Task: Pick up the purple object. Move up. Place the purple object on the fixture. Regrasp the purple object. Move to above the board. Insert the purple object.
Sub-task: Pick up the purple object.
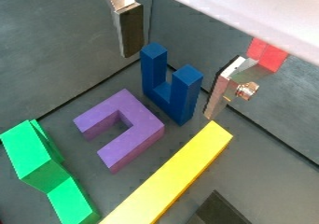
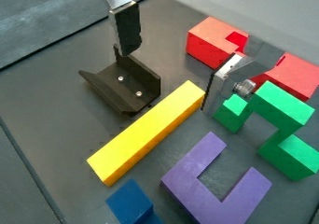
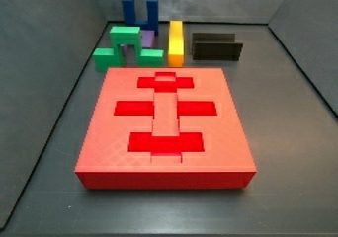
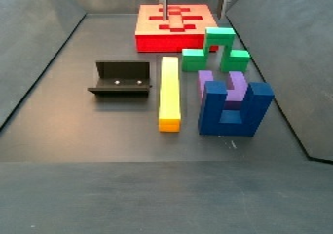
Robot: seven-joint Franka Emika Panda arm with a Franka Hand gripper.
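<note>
One purple object [image 1: 118,127] lies flat on the dark floor, its prongs level, between a blue upright block [image 1: 170,81], a long yellow bar [image 1: 174,176] and the green block [image 1: 44,167]; one green piece shows in a wrist view. One fixture [image 2: 122,86] stands beside the yellow bar, and one board [image 3: 165,124] lies apart, its slots bare. Above the pieces hangs the hand [image 1: 177,58], fingers [image 1: 130,30] spread wide, holding nothing and touching nothing.
</note>
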